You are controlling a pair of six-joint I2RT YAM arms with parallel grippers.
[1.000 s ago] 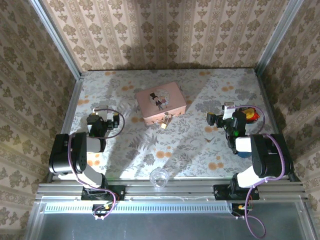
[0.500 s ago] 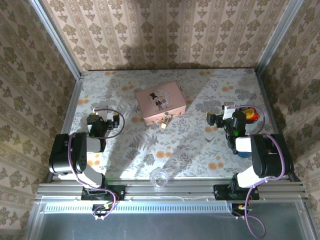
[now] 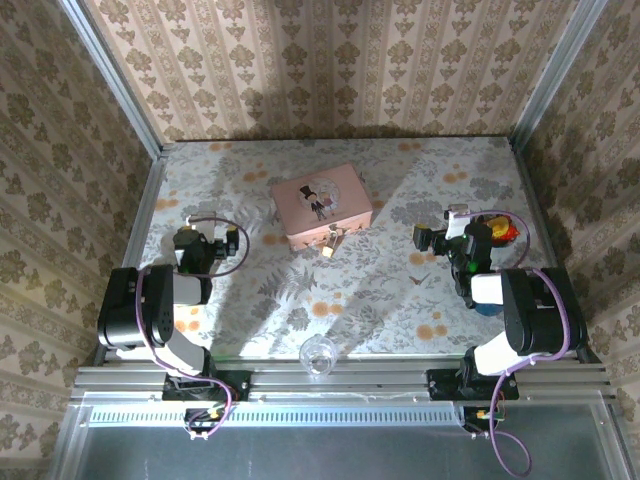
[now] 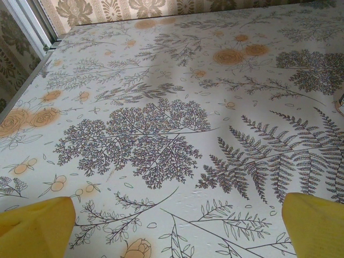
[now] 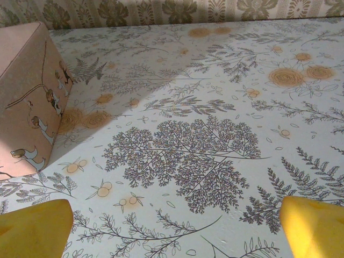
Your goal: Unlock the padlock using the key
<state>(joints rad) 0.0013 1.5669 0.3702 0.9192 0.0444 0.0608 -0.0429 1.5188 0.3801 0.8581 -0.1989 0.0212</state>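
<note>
Overhead camera looks down on the table [image 3: 370,300]; wrist cameras skim it (very close).

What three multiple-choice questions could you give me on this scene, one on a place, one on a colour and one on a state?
1. Where is the padlock?
A. beside the glass
B. at the near side of the box
C. on top of the box

2. What colour is the box?
A. pink
B. blue
C. green

3. How are the left gripper and the right gripper?
A. both shut
B. left shut, right open
C. both open and empty

Answers:
1 B: the top view shows it at the box's near side.
2 A: its lid and side are pink.
3 C: each wrist view shows the fingers wide apart with nothing between them.
</note>
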